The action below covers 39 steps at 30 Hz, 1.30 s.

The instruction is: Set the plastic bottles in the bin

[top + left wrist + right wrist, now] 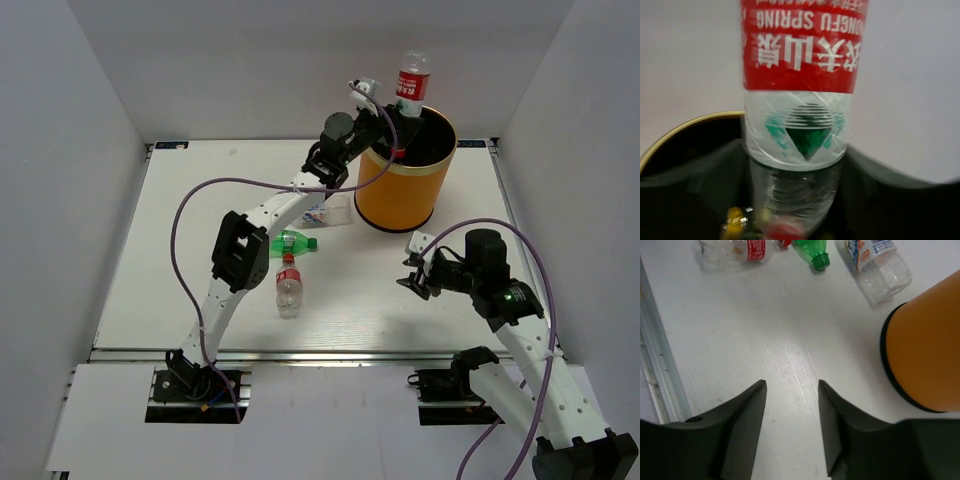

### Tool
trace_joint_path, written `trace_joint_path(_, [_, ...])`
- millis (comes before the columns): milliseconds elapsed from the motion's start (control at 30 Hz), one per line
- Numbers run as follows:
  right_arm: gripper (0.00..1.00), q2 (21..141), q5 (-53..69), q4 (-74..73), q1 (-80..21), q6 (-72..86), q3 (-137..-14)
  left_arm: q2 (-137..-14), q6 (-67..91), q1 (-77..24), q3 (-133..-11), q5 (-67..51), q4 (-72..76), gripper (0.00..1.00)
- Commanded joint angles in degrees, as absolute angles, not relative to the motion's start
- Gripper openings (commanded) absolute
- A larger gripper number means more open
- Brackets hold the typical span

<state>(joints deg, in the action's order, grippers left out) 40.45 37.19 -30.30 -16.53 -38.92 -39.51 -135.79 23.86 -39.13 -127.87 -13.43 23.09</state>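
My left gripper (393, 128) is over the mouth of the orange bin (400, 190). It is letting go of a clear bottle with a red label (411, 85), cap-down and sticking up above the rim. In the left wrist view this bottle (800, 100) fills the middle, with its red cap low between my fingers (690, 175) and the bin's gold rim (685, 127) at the left. On the table lie a green bottle (293, 241), a clear red-capped bottle (288, 288) and a clear blue-labelled bottle (330, 212). My right gripper (415, 265) is open and empty, well above the table near the bin.
The right wrist view shows the right gripper (792, 385), the bin's side (925, 350), the green bottle (810, 252), the red-labelled table bottle (735, 249) and the blue-labelled bottle (880, 265). Something yellow (734, 217) lies inside the bin. White walls enclose the table.
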Motion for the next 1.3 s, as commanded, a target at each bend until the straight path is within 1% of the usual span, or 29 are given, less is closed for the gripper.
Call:
trace_joint_path(0, [0.56,39.8,35.6,-27.6,-17.2,-38.2,-39.0,-133.6,25.1,-39.8,-130.3,-9.3,23.3,0.94])
trace_joint_path(33, [0.62,39.7,35.9,-27.5,-17.5,-38.1,-38.9,-132.9,24.6,-39.8,-130.3,-9.3,23.3,0.97])
trace_joint_path(67, [0.64,39.9,35.9,-27.0,-17.5,-37.9,-38.8,-132.0,24.6,-39.8,-130.3,-9.3,21.5,1.00])
trace_joint_path(133, [0.68,40.6,35.9,-25.7,-18.0,-36.0,-38.8,-129.3,23.0,-39.8,-129.2,-9.3,19.7,1.00])
trace_joint_path(167, [0.70,41.0,35.8,-25.4,-18.3,-35.6,-38.6,-125.3,22.2,-39.8,-127.1,-9.3,17.8,1.00])
trace_joint_path(233, [0.70,43.5,35.2,-25.1,-19.2,-34.6,-38.9,-120.3,19.3,-39.8,-124.6,-8.8,14.3,1.00])
trace_joint_path(267, [0.70,44.1,34.8,-24.2,-20.6,-34.5,-39.5,-117.4,17.9,-39.8,-121.1,-8.2,9.8,1.00])
trace_joint_path(300, [0.70,46.1,34.4,-23.9,-21.2,-33.1,-39.7,-110.6,16.5,-39.8,-118.7,-7.7,7.1,1.00])
trace_joint_path(333, [0.57,48.8,32.5,-23.6,-22.1,-32.7,-40.7,-106.7,14.3,-39.8,-115.7,-6.8,4.5,1.00])
trace_joint_path(367, [0.50,52.3,31.7,-23.8,-24.9,-31.3,-42.0,-102.5,13.5,-39.8,-107.1,-6.8,1.4,1.00])
trace_joint_path(400, [0.46,54.1,30.6,-24.3,-26.0,-30.7,-43.0,-98.0,12.8,-39.8,-101.9,-5.7,0.2,1.00])
trace_joint_path(433, [0.45,57.8,28.8,-24.5,-27.1,-28.0,-44.6,-88.7,11.4,-39.8,-96.8,-3.5,-0.9,1.00])
trace_joint_path(467, [0.45,61.6,28.3,-24.3,-31.3,-27.2,-46.4,-83.8,10.3,-39.8,-86.7,-2.5,-1.6,1.00])
trace_joint_path(533, [0.45,67.5,25.8,-22.9,-35.5,-23.2,-48.5,-73.8,8.4,-39.3,-77.0,2.4,-3.4,1.00])
trace_joint_path(567, [0.46,69.0,24.5,-22.4,-38.1,-22.5,-50.3,-64.0,7.7,-39.3,-69.2,4.3,-4.5,1.00])
trace_joint_path(600, [0.49,70.6,24.0,-22.2,-39.4,-21.9,-51.4,-59.2,6.9,-38.4,-66.0,5.6,-6.7,1.00])
trace_joint_path(633, [0.52,75.5,24.0,-22.4,-41.4,-18.8,-54.2,-54.7,6.1,-38.4,-63.1,9.4,-8.3,1.00])
trace_joint_path(667, [0.54,77.6,25.7,-24.4,-42.4,-17.7,-59.3,-46.8,4.7,-38.4,-58.5,11.0,-9.8,1.00])
trace_joint_path(700, [0.54,79.3,26.4,-25.2,-43.1,-14.4,-60.8,-43.5,4.0,-38.4,-56.6,12.2,-11.3,1.00])
trace_joint_path(733, [0.54,83.4,26.9,-25.7,-43.3,-12.2,-65.3,-40.5,4.0,-38.4,-53.8,14.4,-14.9,1.00])
trace_joint_path(800, [0.59,89.4,28.6,-26.2,-44.3,-4.3,-67.5,-35.5,3.4,-38.4,-51.8,15.6,-18.6,1.00])
trace_joint_path(833, [0.64,90.3,27.2,-24.2,-44.4,-1.4,-68.5,-31.4,3.4,-38.4,-49.8,16.1,-21.8,1.00])
trace_joint_path(867, [0.78,92.3,25.8,-23.0,-44.6,4.9,-68.6,-29.4,4.0,-38.4,-48.6,16.1,-22.8,1.00])
trace_joint_path(900, [0.83,92.7,25.1,-19.6,-45.0,6.8,-68.6,-27.4,4.6,-38.4,-47.4,16.6,-23.5,1.00])
trace_joint_path(933, [0.90,93.2,25.1,-18.6,-45.3,7.8,-68.3,-23.9,4.6,-38.4,-44.6,16.6,-23.5,1.00])
trace_joint_path(1033, [0.90,96.6,25.7,-15.2,-46.7,11.2,-69.0,-19.4,4.6,-38.4,-38.4,16.6,-20.9,1.00])
trace_joint_path(1067, [0.90,98.7,23.3,-15.0,-47.0,13.1,-69.3,-18.5,4.6,-38.4,-37.5,15.8,-20.0,1.00])
trace_joint_path(1133, [0.90,100.3,21.1,-14.2,-48.6,15.5,-69.4,-18.5,4.6,-38.4,-39.1,15.0,-21.1,1.00])
trace_joint_path(1267, [0.90,100.6,18.3,-9.8,-50.4,19.6,-68.9,-19.5,4.6,-38.4,-38.5,13.2,-21.1,1.00])
